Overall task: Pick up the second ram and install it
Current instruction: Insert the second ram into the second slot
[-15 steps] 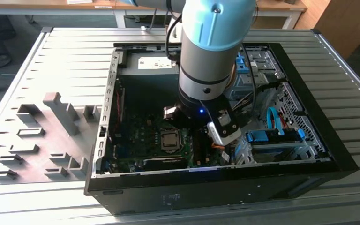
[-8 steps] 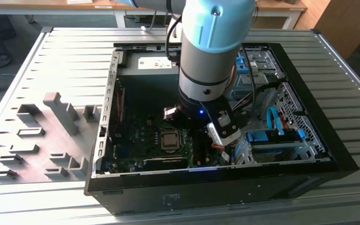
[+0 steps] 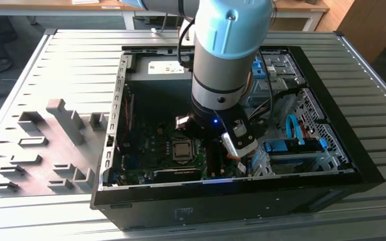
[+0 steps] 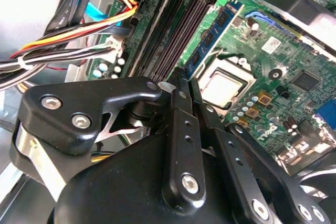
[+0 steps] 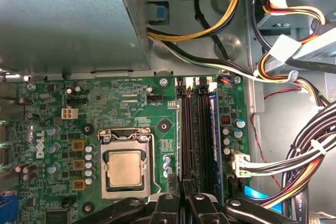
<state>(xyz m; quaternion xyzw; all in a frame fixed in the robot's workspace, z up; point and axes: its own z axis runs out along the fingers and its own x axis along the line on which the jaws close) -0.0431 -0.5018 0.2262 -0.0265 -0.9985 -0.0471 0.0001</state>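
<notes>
Gripper (image 4: 185,80) fingers (image 4: 178,129) seen closed together, nothing visibly clamped, above the RAM slots (image 5: 182,129); a memory board (image 4: 212,38) is seated alongside, long axis parallel to the slots.

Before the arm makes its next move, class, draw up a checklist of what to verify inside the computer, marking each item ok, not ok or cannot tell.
1. Case open, motherboard exposed: ok.
2. Gripper hangs above one end of the memory slots: ok.
3. Blue-green memory board stands in the slot farthest from the processor: ok.
4. Board fully latched: cannot tell.
5. Anything held in the gripper: cannot tell.
6. Cable bundle lies off the slots: ok.
</notes>
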